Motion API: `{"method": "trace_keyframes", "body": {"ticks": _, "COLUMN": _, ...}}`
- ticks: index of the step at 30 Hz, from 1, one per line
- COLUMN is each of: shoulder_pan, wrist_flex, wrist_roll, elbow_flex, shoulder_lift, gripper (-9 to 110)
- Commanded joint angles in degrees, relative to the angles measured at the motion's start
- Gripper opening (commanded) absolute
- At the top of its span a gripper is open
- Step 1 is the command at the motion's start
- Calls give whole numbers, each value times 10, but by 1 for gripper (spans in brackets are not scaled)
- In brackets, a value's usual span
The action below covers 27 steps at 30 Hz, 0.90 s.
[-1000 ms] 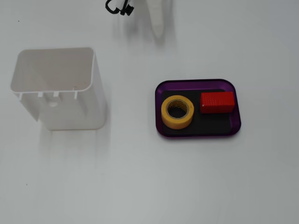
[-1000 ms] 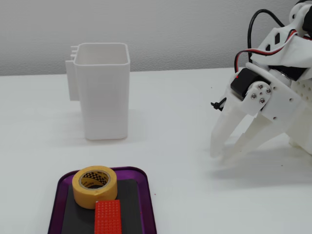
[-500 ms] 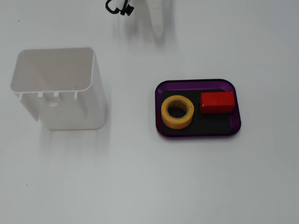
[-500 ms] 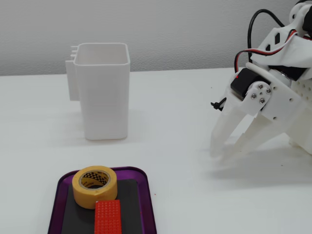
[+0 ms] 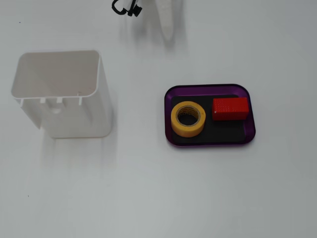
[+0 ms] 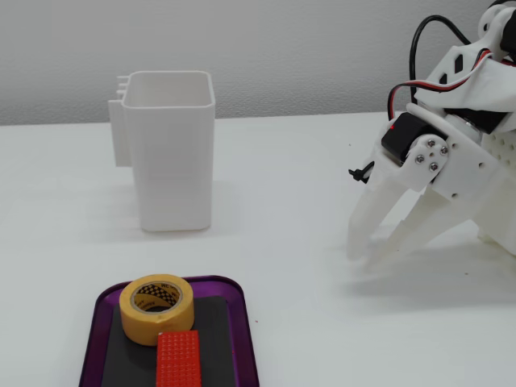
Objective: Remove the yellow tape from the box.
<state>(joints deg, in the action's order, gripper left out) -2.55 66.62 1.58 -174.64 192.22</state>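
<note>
The yellow tape [image 5: 188, 119] lies flat in the left half of the purple box [image 5: 208, 88] in a fixed view, beside a red block [image 5: 230, 108]. In both fixed views the tape [image 6: 157, 309] rests on the black floor of the box [image 6: 211, 281], with the red block [image 6: 177, 359] touching or almost touching it. My gripper [image 6: 363, 258] hangs tips-down over the bare table, far right of the box. Its white fingers [image 6: 372, 218] form a narrow V with the tips slightly apart and hold nothing. Only its white tip [image 5: 167, 25] shows at the top edge of a fixed view.
A tall white open-topped container [image 5: 59, 94] stands left of the box in a fixed view and behind it in another fixed view [image 6: 171, 161]. The white table lies between the gripper and the box. Red and black cables [image 6: 419, 64] loop above the arm.
</note>
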Motion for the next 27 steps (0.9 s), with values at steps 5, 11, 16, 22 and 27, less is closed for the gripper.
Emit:
{"method": "trace_keyframes", "body": {"ticks": 5, "shoulder_pan": 6, "wrist_flex": -6, "wrist_roll": 2, "elbow_flex": 4, "shoulder_lift": 47, "gripper": 2}}
{"method": "trace_keyframes", "body": {"ticks": 11, "shoulder_pan": 6, "wrist_flex": -30, "wrist_roll": -115, "elbow_flex": 8, "shoulder_lift": 47, "gripper": 0}}
{"method": "trace_keyframes", "body": {"ticks": 16, "shoulder_pan": 7, "wrist_flex": -64, "wrist_roll": -200, "elbow_flex": 120, "shoulder_lift": 30, "gripper": 0}}
{"method": "trace_keyframes", "body": {"ticks": 22, "shoulder_pan": 7, "wrist_flex": -64, "wrist_roll": -211, "elbow_flex": 255, "shoulder_lift": -171, "gripper": 0}}
{"method": "trace_keyframes", "body": {"ticks": 27, "shoulder_pan": 3, "wrist_flex": -69, "wrist_roll": -206, "elbow_flex": 424, "shoulder_lift": -484, "gripper": 0}}
